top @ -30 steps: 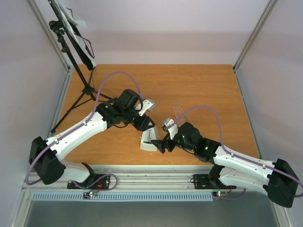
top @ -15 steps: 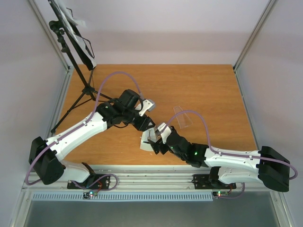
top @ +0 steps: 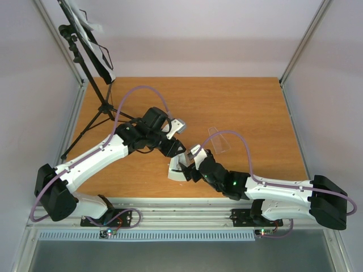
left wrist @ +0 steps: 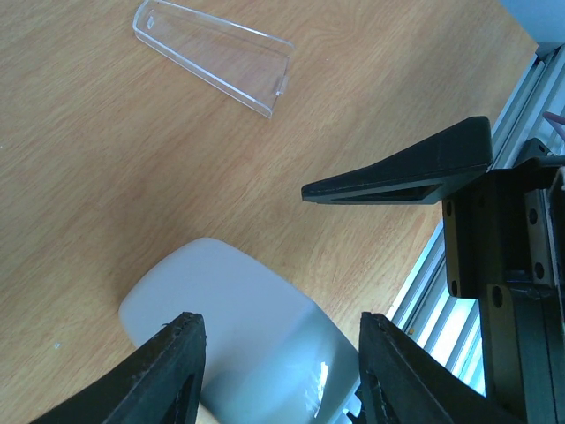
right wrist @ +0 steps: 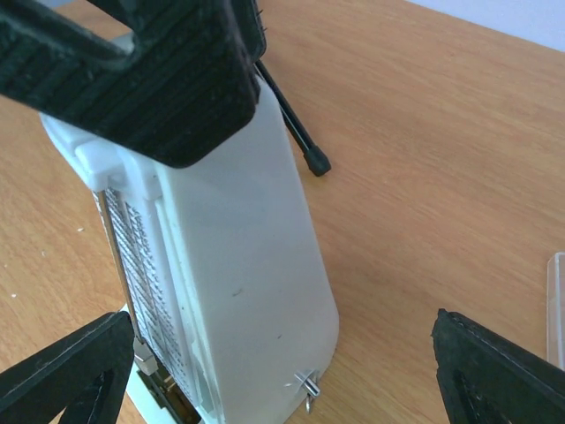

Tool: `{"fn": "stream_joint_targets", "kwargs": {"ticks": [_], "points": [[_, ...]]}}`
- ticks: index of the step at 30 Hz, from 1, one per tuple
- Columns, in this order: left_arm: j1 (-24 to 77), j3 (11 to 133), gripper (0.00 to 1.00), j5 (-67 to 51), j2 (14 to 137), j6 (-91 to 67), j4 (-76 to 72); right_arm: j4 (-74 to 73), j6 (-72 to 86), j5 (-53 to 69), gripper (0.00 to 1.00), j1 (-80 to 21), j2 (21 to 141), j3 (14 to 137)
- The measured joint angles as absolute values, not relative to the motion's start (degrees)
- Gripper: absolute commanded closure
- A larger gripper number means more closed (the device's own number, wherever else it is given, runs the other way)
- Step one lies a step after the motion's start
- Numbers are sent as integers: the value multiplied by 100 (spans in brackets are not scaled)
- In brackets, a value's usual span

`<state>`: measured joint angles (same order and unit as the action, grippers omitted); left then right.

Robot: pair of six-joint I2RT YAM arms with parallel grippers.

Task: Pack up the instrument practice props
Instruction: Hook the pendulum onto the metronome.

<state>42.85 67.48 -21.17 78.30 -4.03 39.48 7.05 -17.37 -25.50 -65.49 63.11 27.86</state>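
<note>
Item: robot test cell, lab type. Ref. pt: wood-grain table [top: 227, 102].
Evid.: plain white panels [top: 198, 34] closing table's L, R & far sides. Alu. frame posts [top: 302, 45] at its far corners. Alu. rail [top: 187, 207] along its near edge, w/ my L arm base [top: 105, 211] & R arm base [top: 256, 214] fixed there. Slotted cable duct [top: 147, 235] just outside that edge. Purple cabling [top: 142, 89] looped over table.

Nothing can be read anywhere, neither word, brand nor number; the metronome [right wrist: 238, 265], standing close to the near edge of the table [top: 227, 96], carries a scale strip [right wrist: 141, 265] of fine printed marks down its front, too small and too slanted to make out; the sheet-music pages [top: 92, 26] on the music stand [top: 85, 39] by the far left corner show no legible print.
</note>
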Motion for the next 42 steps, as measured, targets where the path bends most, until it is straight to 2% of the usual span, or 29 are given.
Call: {"fn": "stream_joint_targets", "kwargs": {"ticks": [36,42], "points": [[4285,6748,51,-2119,7830,-403,3953,906,-1649,-2705,7,-6455,6403,2823],[4285,6748,50,-2036,7813,-405,3951,878,-1651,-2729,5,-6455,6379,2823]]}}
